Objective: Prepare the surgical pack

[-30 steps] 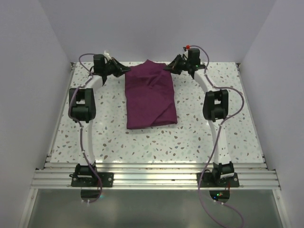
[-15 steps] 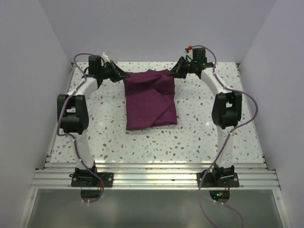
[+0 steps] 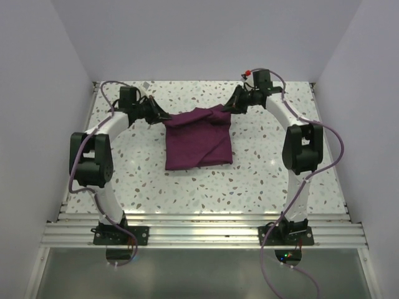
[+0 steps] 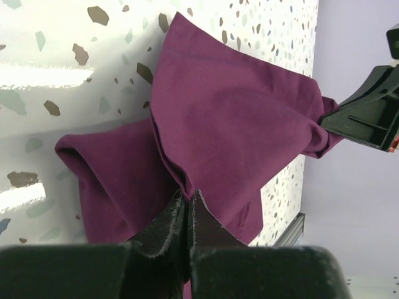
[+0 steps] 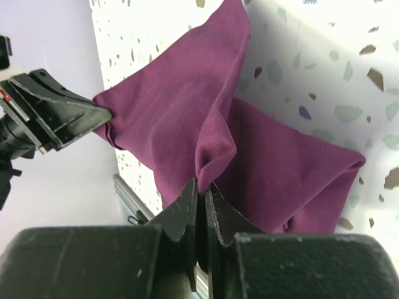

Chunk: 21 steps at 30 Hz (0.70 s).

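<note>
The surgical pack (image 3: 198, 141) is a dark purple cloth, folded into a rough rectangle in the middle of the speckled table. My left gripper (image 3: 161, 116) is shut on its far left corner, and my right gripper (image 3: 229, 108) is shut on its far right corner. Both hold the far edge lifted and pulled toward the near side. In the left wrist view the cloth (image 4: 230, 118) bunches at my closed gripper (image 4: 188, 194), with the right gripper (image 4: 368, 115) at the other corner. The right wrist view shows the cloth (image 5: 187, 118) pinched in my gripper (image 5: 202, 184). No gauze or clamps show.
The speckled table (image 3: 262, 180) is walled by pale panels on the left, back and right. An aluminium rail (image 3: 206, 233) runs along the near edge with both arm bases on it. Purple cables loop beside each arm.
Both grippers have drawn the cloth's far edge toward the near side, folding it over. The pack now looks shorter, and both arms have swung outward.
</note>
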Tool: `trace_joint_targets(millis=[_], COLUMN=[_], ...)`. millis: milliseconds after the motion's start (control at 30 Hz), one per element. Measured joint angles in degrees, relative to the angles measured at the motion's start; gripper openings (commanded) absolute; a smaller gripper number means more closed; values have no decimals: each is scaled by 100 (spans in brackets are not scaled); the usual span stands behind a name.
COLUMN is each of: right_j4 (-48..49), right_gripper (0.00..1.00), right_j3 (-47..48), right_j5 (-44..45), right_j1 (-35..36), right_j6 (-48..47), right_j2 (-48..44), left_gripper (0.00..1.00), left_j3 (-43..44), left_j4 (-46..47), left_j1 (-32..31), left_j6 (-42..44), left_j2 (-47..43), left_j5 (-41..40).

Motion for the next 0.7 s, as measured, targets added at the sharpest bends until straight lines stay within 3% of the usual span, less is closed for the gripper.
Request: trace_joint_targets(millis=[700], right_j4=[-463], right_gripper=[0], right_j3=[-1871], right_j5=[205], right_j1=[98], right_j6=[-813], right_j2=[-1067], left_gripper=[0], left_j3=[-1567], left_j4=[-273], left_j1=[-321], left_j6=[531], left_j2=[-1429], left_j5=[-625])
